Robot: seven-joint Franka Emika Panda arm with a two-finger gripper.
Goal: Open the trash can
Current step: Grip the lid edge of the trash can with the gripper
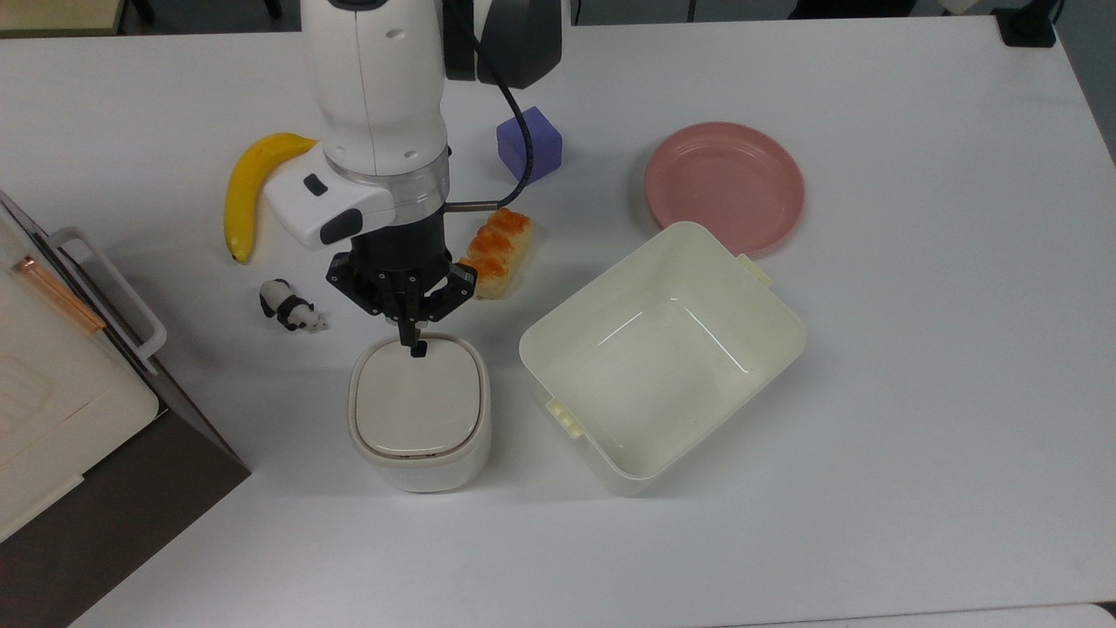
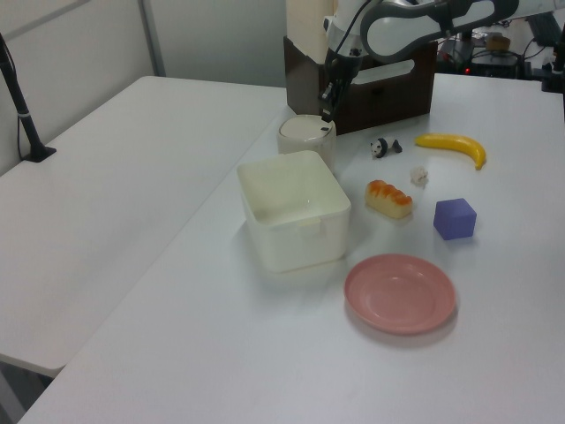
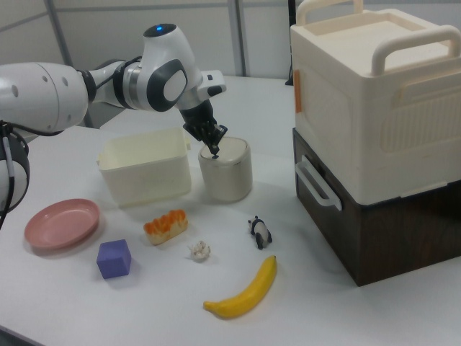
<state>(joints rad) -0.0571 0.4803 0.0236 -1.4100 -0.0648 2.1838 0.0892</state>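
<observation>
Trash can: the small cream-white trash can stands at the lower centre-left of the top view, on the white table; in the right view it sits at mid-frame, in the left view at upper centre.
Lid: the beige lid lies flat and shut on the bin.
Button: the small black button is at the lid's upper edge in the top view, under the fingertips.
Gripper: the gripper points down at a slight tilt over that edge of the lid; it also appears in the right view and the left view.
Fingers: pressed together into one narrow tip, holding nothing; the tip is at the button, contact cannot be judged.
Tub: a larger lidless cream tub is just beside the bin, on the top view's right.
Other items: a bread piece, a purple cube, a pink plate, a banana and a panda figure lie in the upper half of the top view.
Left edge: a cream-and-brown appliance fills the top view's lower left.
</observation>
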